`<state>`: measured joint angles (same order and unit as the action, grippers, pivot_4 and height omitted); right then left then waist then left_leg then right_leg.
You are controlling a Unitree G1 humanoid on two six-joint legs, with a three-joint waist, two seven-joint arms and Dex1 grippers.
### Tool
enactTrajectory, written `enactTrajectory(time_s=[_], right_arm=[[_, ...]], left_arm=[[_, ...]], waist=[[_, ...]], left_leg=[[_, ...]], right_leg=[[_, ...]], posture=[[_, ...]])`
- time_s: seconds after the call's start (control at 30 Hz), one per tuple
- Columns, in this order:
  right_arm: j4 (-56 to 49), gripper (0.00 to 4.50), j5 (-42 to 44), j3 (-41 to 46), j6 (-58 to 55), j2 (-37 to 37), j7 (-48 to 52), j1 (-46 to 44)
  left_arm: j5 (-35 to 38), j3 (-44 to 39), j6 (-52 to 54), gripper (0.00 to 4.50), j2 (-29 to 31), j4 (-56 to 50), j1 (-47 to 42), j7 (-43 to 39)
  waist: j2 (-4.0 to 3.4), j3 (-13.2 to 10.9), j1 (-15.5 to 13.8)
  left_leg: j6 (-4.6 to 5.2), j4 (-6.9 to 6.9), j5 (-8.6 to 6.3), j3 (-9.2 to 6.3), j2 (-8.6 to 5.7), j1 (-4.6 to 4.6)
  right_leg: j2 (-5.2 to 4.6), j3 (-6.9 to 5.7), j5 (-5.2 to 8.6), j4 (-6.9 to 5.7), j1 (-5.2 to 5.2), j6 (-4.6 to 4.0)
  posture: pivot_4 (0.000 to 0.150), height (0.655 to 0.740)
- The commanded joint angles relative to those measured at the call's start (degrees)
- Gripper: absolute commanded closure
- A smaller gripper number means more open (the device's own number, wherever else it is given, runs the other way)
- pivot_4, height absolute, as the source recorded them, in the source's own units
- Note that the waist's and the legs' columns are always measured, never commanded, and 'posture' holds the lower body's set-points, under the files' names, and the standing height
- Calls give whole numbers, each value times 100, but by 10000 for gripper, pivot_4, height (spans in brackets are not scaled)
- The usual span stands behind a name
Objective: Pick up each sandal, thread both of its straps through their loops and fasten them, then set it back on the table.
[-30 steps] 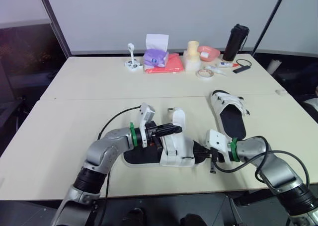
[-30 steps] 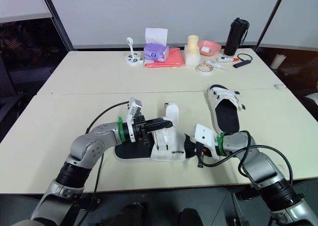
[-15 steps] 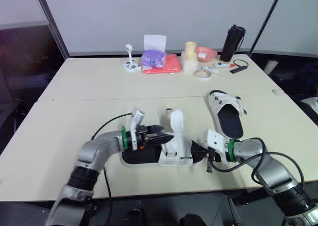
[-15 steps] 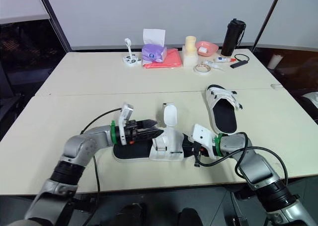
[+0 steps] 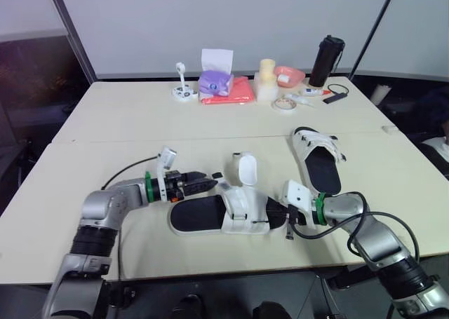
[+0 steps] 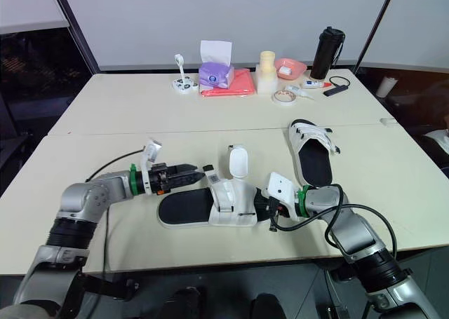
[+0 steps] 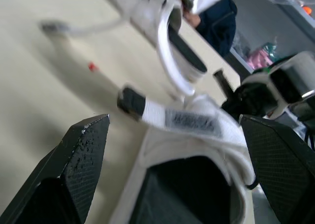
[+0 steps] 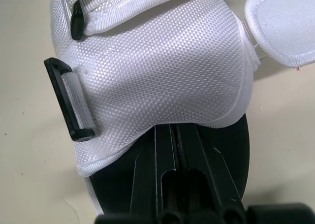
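Note:
A white sandal with a black sole (image 5: pixel 210 214) lies flat near the table's front edge. One strap (image 5: pixel 247 170) stands up from it; a second strap with a black tip (image 7: pixel 167 116) sticks out toward my left gripper. My left gripper (image 5: pixel 203 181) hovers just left of that tip, open, its fingers (image 7: pixel 78 160) wide apart and holding nothing. My right gripper (image 5: pixel 278 216) is shut on the sandal's sole at its right end, fingers (image 8: pixel 182 150) flat on the black sole below a black loop (image 8: pixel 69 101). The second sandal (image 5: pixel 319 161) lies farther right.
Along the far edge stand a tissue box (image 5: pixel 216 79), a red cloth (image 5: pixel 235 91), a cream cylinder (image 5: pixel 266 77), a pink bowl (image 5: pixel 289 74), a tape roll (image 5: pixel 283 104) and a black bottle (image 5: pixel 328 51). The table's front edge (image 5: pixel 231 266) runs close below the sandal.
My left gripper let go of the strap, opened wide and drew back to the left. The sandal still lies flat. The right gripper kept its hold.

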<state>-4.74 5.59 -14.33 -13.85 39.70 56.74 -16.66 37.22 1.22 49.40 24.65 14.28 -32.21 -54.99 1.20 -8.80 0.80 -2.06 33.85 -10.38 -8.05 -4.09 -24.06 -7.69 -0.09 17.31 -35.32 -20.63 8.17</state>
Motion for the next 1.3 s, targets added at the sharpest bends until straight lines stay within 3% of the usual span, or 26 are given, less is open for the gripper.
enactTrajectory(time_s=[0.03,0.27,0.3,0.37,0.6,1.03,1.3], right_arm=[[651,45000,-531,-371,-172,66,-105,203],[557,45000,-520,-323,-194,105,-129,311],[529,45000,-517,-316,-200,116,-131,340],[523,45000,-522,-294,-208,129,-150,367],[558,45000,-549,-267,-180,165,-173,371],[576,45000,-582,-266,-151,223,-193,380],[492,45000,-555,-234,-176,285,-202,449]], left_arm=[[-155,-88,-18,1197,-177,513,-365,165],[-110,-369,-4,1197,-577,1358,-923,187],[-125,-385,-14,3594,-633,1443,-996,181],[-171,-418,-56,9539,-740,1600,-1122,213],[-37,-485,133,44895,-730,1568,-1275,-65],[583,-666,378,44895,-773,344,-1632,-720],[430,-495,112,44895,-737,462,-1792,-1110]], waist=[[1,0,-2],[4,1,-9],[4,1,-13],[4,1,-14],[5,1,-16],[7,-2,-20],[8,-5,-26]], left_leg=[[0,0,0,0,-1,0],[-1,0,1,2,-5,0],[-1,0,1,2,-6,0],[-1,1,1,2,-7,0],[-2,1,1,3,-8,1],[-4,1,2,2,-7,0],[-5,2,3,3,-8,0]], right_leg=[[1,0,0,0,0,0],[3,-1,-2,-1,-1,4],[3,-1,-2,0,0,4],[3,-1,-3,-1,0,6],[3,-2,-9,-1,2,18],[1,-2,-3,0,6,7],[2,-3,-3,1,7,6]], posture=[[1500,7400],[1500,7400],[1500,7400],[1500,7400],[1500,7400],[1500,7400],[1500,7400]])
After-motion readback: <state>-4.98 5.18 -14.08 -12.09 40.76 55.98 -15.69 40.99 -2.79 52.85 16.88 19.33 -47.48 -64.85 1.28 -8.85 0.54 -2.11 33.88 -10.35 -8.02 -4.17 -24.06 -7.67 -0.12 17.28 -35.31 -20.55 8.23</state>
